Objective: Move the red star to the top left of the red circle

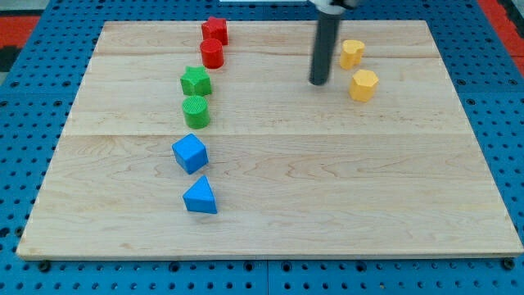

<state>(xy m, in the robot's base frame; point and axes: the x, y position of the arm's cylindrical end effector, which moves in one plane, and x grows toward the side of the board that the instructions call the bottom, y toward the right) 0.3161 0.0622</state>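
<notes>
Tip (318, 83) sits far right on the board (270, 205), just left of two yellow blocks (352, 54) (364, 84), touching nothing; no fingers here, just a bare rod holding nothing. Red star (215, 30) is far left-centre, touching the red circle (212, 54) on its far side, barely right of it. Looks like approach phase. Next: cross left, get to the star's right side, nudge it left without disturbing the circle.

You see my tip (318, 82) resting on the pale wooden board (327, 188), just left of the two yellow plastic blocks (352, 53) (364, 84) and well right of the red cylinder-shaped circle block (212, 53). The red plastic star (215, 30) touches that circle's upper edge.
</notes>
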